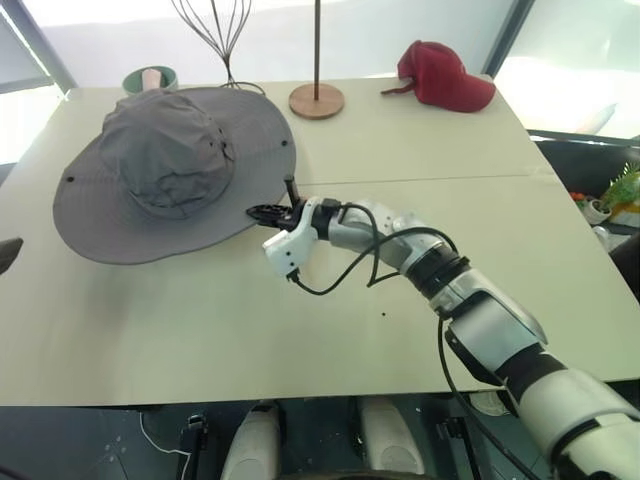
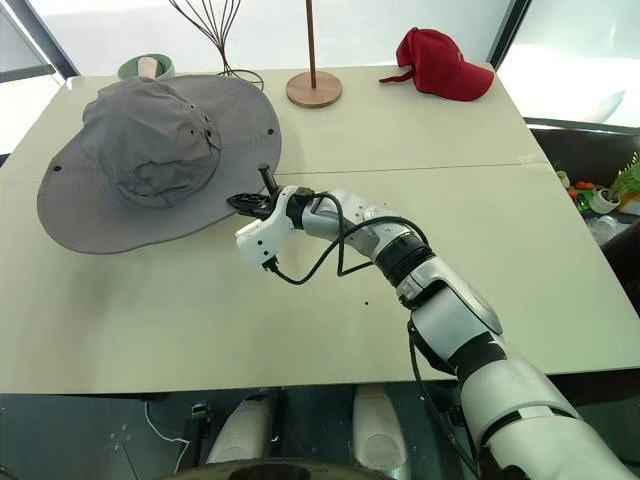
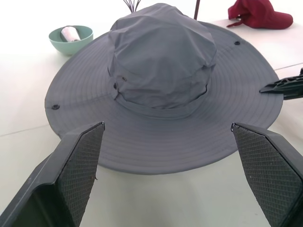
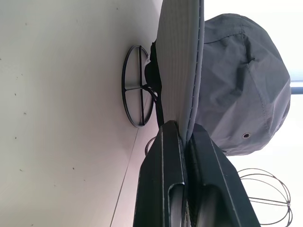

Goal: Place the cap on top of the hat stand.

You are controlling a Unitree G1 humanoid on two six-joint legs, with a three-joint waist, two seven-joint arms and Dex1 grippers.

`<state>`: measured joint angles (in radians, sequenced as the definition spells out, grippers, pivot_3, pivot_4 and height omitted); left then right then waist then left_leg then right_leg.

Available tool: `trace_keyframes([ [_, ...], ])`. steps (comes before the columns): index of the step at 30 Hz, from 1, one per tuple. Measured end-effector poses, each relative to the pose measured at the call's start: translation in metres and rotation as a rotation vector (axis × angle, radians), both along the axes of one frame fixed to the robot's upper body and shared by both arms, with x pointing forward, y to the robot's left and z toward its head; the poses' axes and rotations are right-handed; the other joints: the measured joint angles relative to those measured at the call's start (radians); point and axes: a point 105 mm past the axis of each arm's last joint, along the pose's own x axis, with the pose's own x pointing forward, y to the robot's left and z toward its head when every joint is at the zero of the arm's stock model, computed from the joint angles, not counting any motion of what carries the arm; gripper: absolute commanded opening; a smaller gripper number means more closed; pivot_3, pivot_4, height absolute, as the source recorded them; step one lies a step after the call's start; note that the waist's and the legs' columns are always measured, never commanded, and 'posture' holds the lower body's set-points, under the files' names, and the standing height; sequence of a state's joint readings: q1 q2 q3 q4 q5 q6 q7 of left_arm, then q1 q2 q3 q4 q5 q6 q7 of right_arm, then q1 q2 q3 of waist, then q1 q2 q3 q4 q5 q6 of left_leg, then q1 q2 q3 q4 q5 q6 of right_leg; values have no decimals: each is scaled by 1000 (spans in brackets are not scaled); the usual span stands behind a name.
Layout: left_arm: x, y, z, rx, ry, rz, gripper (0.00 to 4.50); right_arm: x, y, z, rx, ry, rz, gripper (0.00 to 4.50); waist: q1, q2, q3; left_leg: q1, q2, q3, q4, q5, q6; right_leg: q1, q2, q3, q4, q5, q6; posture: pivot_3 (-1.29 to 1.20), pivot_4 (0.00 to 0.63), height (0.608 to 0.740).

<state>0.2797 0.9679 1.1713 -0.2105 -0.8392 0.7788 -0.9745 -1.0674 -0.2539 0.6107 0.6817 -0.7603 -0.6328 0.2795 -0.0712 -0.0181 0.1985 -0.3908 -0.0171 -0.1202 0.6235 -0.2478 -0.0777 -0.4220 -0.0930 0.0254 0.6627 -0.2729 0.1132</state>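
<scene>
Grey cap (image 1: 160, 170) — red baseball cap (image 1: 445, 75), perhaps mint-green bowl (image 3: 71, 39).

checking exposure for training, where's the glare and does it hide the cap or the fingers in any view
Left eye view: windows behind the table are blown out white, yet the cap reads clearly. Left wrist view: the tabletop around the cap washes to near white; the left gripper fingers stay dark and sharp. Right wrist view: the right gripper pinching the brim is evenly lit.

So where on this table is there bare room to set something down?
The near strip of the table, in front of the cap, is bare, as is the stretch to the right between the right pincer and the red cap. The far edge from the left corner to the middle is crowded: green bowl, wire stand, pole stand.
</scene>
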Motion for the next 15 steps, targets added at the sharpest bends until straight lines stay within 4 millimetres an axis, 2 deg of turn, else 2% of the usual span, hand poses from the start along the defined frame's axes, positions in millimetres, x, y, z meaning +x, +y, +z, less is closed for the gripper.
trace_keyframes([
  [6, 1, -1, 0, 0, 2, -3, 4500, -4, -1, 8, 13, 26, 12, 4169, -1, 0, 0, 0, 0, 0, 0, 0, 0, 0, 0, 0, 0, 0, 0, 0, 150, 740],
  [8, 1, -1, -1, -1, 6, -6, 4500, -9, -5, 13, 5, 6, 33, 4169, 0, 0, 0, 0, 0, 0, 0, 0, 0, 0, 0, 0, 0, 0, 0, 0, 150, 740],
  [11, 1, -1, -2, -1, 11, -3, 4500, -15, -22, 20, -8, -19, 49, 4169, 3, 0, 0, 0, 0, 0, 0, 0, 0, 1, 0, 0, 0, 0, 0, 0, 150, 740],
  [15, 1, 1, -5, -2, 24, 7, 4500, -19, -58, 30, 41, 83, -5, 4169, 2, -1, 0, 0, 0, 0, 1, 0, 0, 2, 0, 0, -1, 0, 0, 0, 150, 740],
])
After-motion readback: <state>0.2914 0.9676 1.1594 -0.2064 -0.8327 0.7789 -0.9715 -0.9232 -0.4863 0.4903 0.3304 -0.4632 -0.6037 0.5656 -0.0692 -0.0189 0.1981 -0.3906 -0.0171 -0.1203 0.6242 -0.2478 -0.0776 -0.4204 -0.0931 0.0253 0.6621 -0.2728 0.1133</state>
